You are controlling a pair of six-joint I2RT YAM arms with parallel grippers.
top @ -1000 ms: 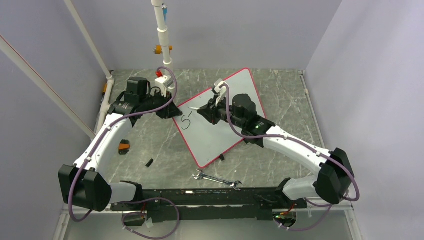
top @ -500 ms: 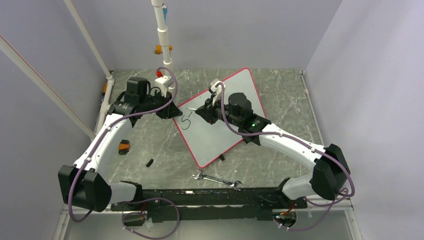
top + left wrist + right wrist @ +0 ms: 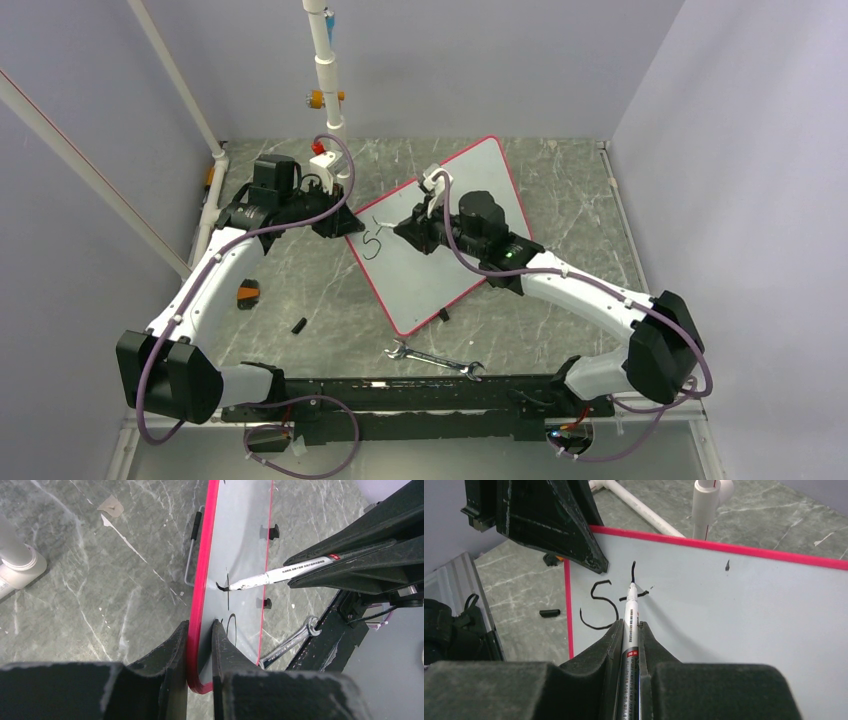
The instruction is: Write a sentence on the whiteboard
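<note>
From above, the whiteboard is held tilted above the tabletop. It is turned diagonally, with its long axis running from near-left to far-right. The left hand sits at the board's left corner. The right hand hangs over the board's left part, and a wrench lies apart near the bases.

The left wrist view adds that the left hand is pinched almost closed on the red rim. A white marker points at that rim, and its tip seems to touch the board.

The right wrist view shows the right hand squeezed on the marker's barrel. Of the sentence, only "S" and two short strokes are visible.
</note>
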